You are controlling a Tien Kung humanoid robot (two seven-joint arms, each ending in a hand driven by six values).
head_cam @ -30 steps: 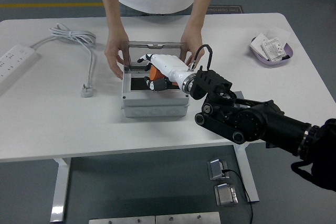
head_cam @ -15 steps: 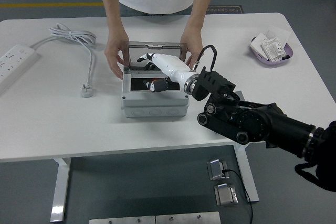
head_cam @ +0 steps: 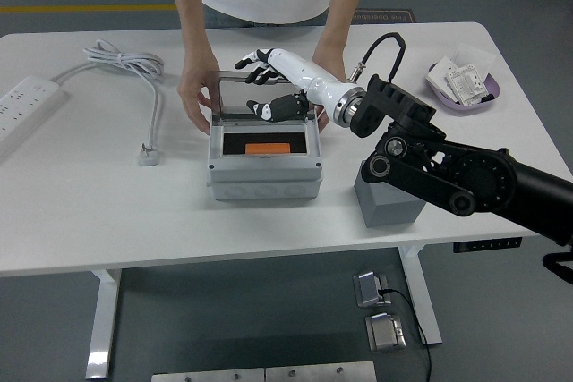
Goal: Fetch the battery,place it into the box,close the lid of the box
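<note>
An orange battery (head_cam: pixel 268 148) lies inside the grey box (head_cam: pixel 263 178) at the table's middle. The box's clear lid (head_cam: pixel 260 96) stands upright at its back edge. My right hand (head_cam: pixel 273 85), white with black fingertips, hovers above the box at the lid's top edge, fingers spread and empty. A person at the far side holds the box with a hand (head_cam: pixel 195 94) on its left and another hand (head_cam: pixel 328 73) behind my wrist on the right. My left arm does not show.
A grey block (head_cam: pixel 387 203) stands right of the box under my forearm. A purple dish (head_cam: pixel 462 85) with white packets sits at the far right. A power strip (head_cam: pixel 25 103) and its white cable (head_cam: pixel 134 73) lie at the left.
My right hand let go of the battery, which now lies in the box, and rose up and back to the lid's top edge. The forearm lifted, uncovering the grey block.
</note>
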